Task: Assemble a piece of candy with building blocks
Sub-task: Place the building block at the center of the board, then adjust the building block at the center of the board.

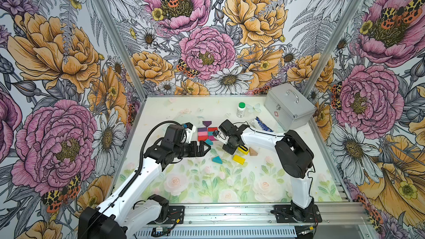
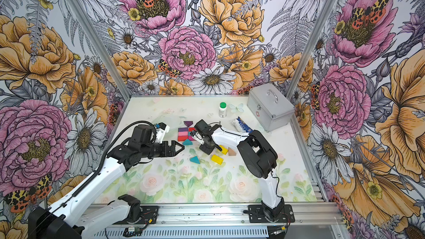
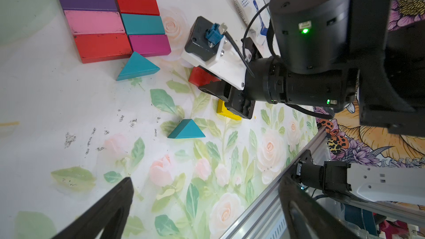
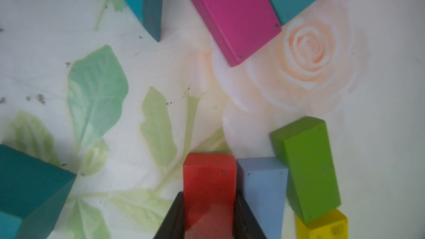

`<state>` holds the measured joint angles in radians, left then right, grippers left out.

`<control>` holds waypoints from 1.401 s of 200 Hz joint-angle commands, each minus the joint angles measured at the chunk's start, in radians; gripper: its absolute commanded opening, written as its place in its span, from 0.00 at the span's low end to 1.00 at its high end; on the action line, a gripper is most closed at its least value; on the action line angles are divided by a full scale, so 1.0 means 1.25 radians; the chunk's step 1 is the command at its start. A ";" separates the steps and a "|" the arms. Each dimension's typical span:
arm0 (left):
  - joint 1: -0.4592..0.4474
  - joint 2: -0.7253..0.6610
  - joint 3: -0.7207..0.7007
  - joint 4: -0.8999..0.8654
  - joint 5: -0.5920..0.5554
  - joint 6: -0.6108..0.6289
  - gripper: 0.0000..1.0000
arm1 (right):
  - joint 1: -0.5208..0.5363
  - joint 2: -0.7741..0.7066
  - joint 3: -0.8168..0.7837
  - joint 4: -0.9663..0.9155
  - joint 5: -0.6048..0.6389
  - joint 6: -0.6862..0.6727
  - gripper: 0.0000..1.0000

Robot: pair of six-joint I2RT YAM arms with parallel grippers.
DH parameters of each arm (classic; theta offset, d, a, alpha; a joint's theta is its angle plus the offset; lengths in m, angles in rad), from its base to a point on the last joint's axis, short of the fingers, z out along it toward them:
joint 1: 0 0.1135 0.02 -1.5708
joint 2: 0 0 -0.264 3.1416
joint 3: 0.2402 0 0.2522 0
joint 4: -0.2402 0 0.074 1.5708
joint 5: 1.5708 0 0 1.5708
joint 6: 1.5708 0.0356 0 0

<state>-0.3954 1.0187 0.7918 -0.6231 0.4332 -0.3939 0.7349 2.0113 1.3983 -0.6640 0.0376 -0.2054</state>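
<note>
R claw [image 4: 209,203] pinching red block [image 4: 209,175]; light-blue block [image 4: 262,180] just beside it, green block [image 4: 308,168] next over. Magenta block [image 4: 230,12] of laid-out block patch [image 1: 207,132] lies ahead, apart. L claw [image 1: 204,148] spread wide, tips near teal triangle [image 1: 208,142] on tabletop [image 1: 184,180].

You are looking into a robot test cell in a lab: flower-printed wall panels [image 1: 207,42] are standing between bare aluminium posts [image 1: 114,35], a left arm [image 1: 142,178] and a right arm [image 1: 301,191] are sitting bolted to a slotted metal rail [image 1: 230,212] with wiring showing, and a rose-printed sheet is covering the table [image 1: 207,187].
</note>
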 commanded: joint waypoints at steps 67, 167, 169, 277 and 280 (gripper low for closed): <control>-0.008 -0.014 0.013 0.026 -0.015 -0.011 0.99 | -0.005 -0.070 -0.010 -0.011 0.011 0.007 0.46; -0.011 -0.039 -0.005 0.033 -0.006 -0.008 0.99 | 0.042 -0.328 -0.225 -0.010 -0.084 0.279 0.46; -0.012 -0.039 -0.004 0.033 -0.005 -0.007 0.99 | 0.042 -0.329 -0.229 -0.009 -0.083 0.290 0.46; -0.019 -0.046 -0.008 0.033 -0.015 -0.019 0.99 | 0.100 -0.218 -0.299 0.073 -0.090 0.408 0.48; -0.019 -0.046 -0.008 0.033 -0.015 -0.020 0.99 | 0.098 -0.215 -0.299 0.073 -0.089 0.407 0.48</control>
<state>-0.4042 0.9855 0.7910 -0.6010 0.4335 -0.4126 0.8745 1.6924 1.0142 -0.5957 -0.0837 0.2829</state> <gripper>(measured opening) 0.985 0.481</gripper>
